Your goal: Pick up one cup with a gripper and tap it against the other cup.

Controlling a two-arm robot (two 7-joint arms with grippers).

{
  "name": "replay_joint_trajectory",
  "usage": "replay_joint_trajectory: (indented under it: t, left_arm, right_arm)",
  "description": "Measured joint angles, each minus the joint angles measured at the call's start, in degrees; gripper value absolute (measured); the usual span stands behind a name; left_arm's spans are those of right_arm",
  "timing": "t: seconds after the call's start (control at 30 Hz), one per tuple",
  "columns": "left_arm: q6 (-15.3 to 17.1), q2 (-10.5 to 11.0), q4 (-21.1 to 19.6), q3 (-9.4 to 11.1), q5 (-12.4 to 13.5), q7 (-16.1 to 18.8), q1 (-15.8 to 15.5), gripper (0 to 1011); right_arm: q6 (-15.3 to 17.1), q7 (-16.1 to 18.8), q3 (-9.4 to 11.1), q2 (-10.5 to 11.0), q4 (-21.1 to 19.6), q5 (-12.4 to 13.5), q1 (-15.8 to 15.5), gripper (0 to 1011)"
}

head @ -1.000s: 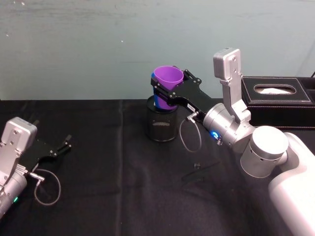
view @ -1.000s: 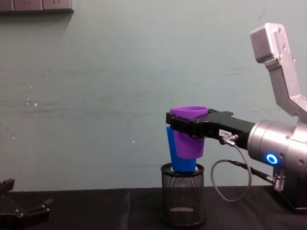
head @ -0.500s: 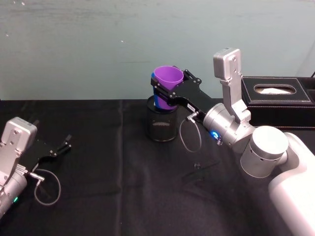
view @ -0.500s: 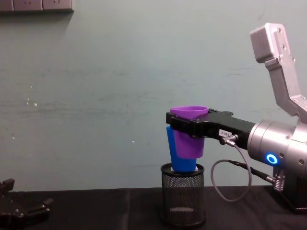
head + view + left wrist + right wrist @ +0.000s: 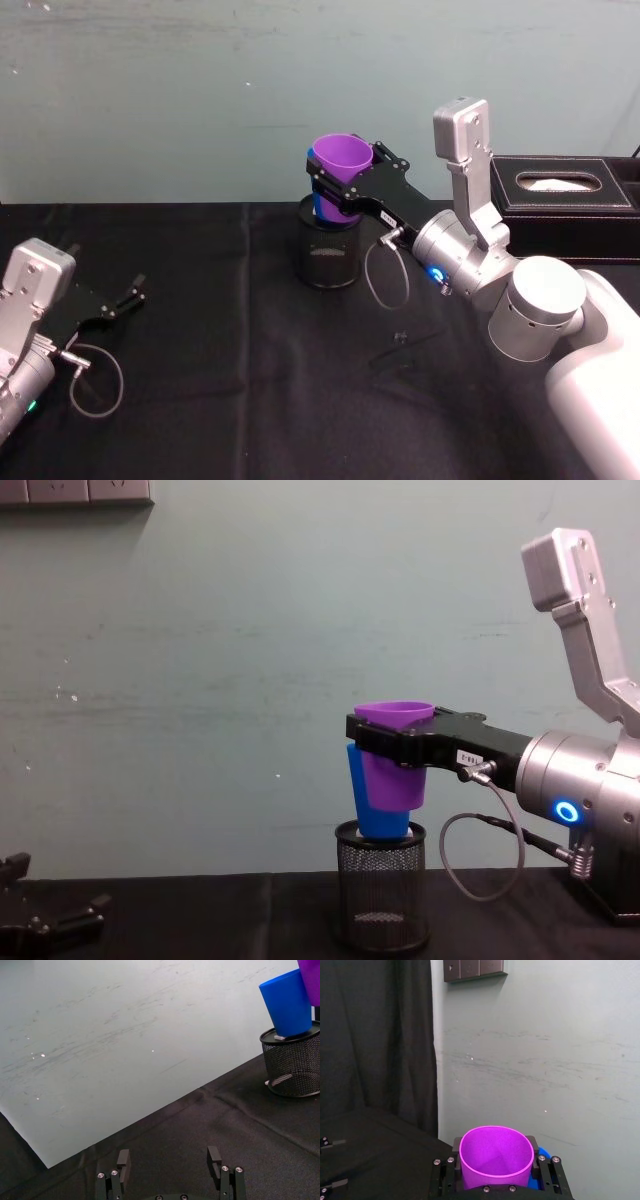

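Observation:
The purple cup [image 5: 395, 780] hangs upright over the black mesh pen holder [image 5: 380, 900], and my right gripper [image 5: 385, 738] is shut on it just below the rim. Its open mouth [image 5: 495, 1157] faces up between the black fingers [image 5: 445, 1167]. The blue cup [image 5: 372, 815] stands on top of the holder, right beside the purple cup on its left and far side. I cannot tell whether the two touch. In the left wrist view the blue cup [image 5: 286, 1002] stands a little tilted, the purple cup [image 5: 311, 980] at its side. My left gripper [image 5: 135, 292] rests open, low at the table's left.
A black tissue box [image 5: 565, 195] stands at the back right behind my right arm. A small black part [image 5: 405, 350] lies on the black cloth in front of the mesh holder [image 5: 330, 255]. A pale green wall closes the back.

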Motion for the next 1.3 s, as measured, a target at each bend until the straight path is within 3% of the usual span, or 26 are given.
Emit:
replay_joint_trajectory:
  t: [1.3]
  left_arm:
    - [0.00, 0.00, 0.00, 0.00, 0.00, 0.00, 0.00, 1000]
  right_arm:
    - [0.00, 0.00, 0.00, 0.00, 0.00, 0.00, 0.00, 743]
